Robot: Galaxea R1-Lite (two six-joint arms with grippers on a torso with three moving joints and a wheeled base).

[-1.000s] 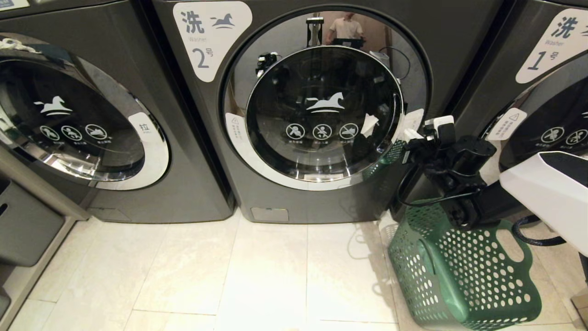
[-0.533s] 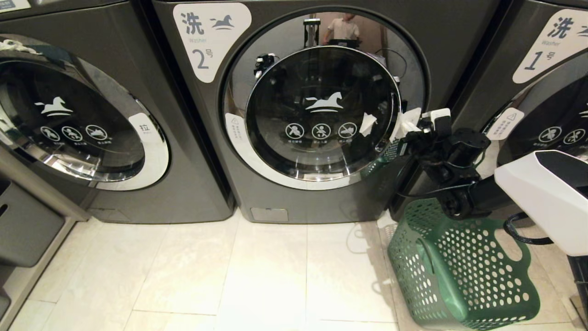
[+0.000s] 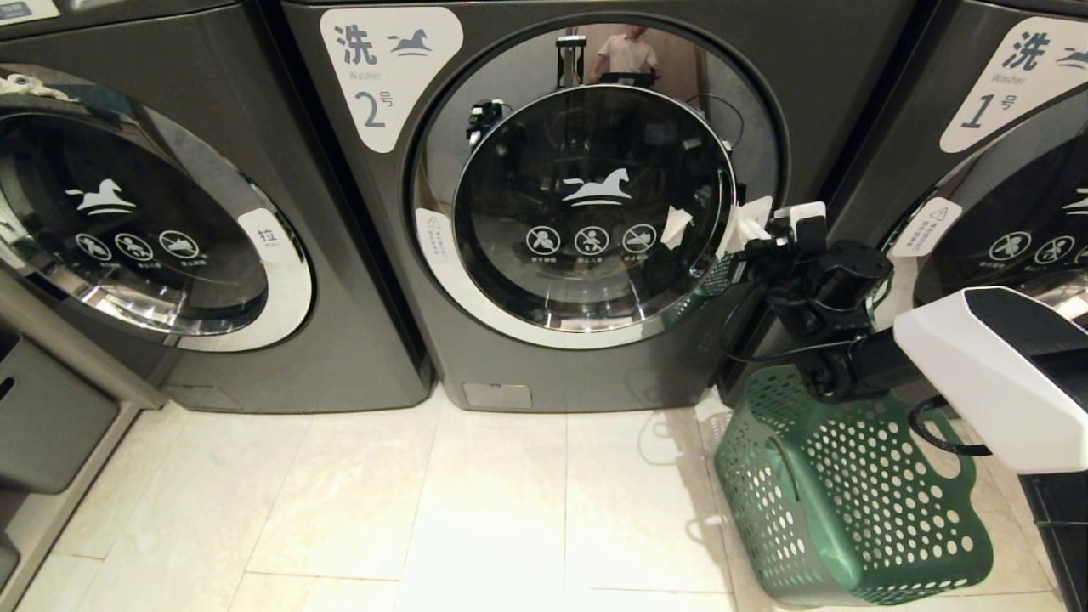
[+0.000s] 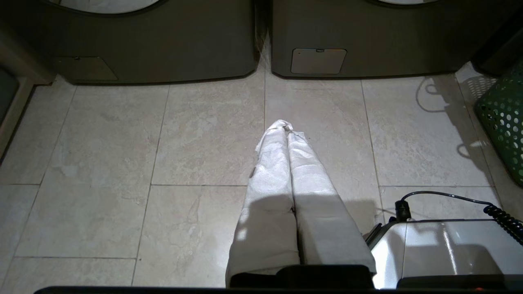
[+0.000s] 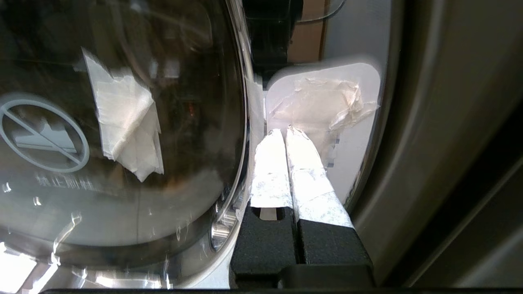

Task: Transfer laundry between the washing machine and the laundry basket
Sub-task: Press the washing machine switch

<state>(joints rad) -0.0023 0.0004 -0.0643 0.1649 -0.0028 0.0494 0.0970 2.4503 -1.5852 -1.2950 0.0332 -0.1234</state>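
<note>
Washing machine (image 3: 816, 76) label (image 3: 387, 68) reads "洗 Washer 2号"; its door (image 5: 122, 143) edge lies just beside right gripper (image 5: 285, 132), fingers pressed together

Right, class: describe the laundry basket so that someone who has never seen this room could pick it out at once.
Start at the middle washing machine, the dark grey front-loader labelled 2. Look down to the pale tiled floor at its right front corner, below the right pincer. There stands the laundry basket: dark green plastic, dotted with round holes, far smaller than the machines.

White forearm shell (image 3: 977, 374), black wrist (image 3: 829, 293), coiled black cable (image 4: 500, 214), white-wrapped fingers (image 5: 271, 167)
</note>
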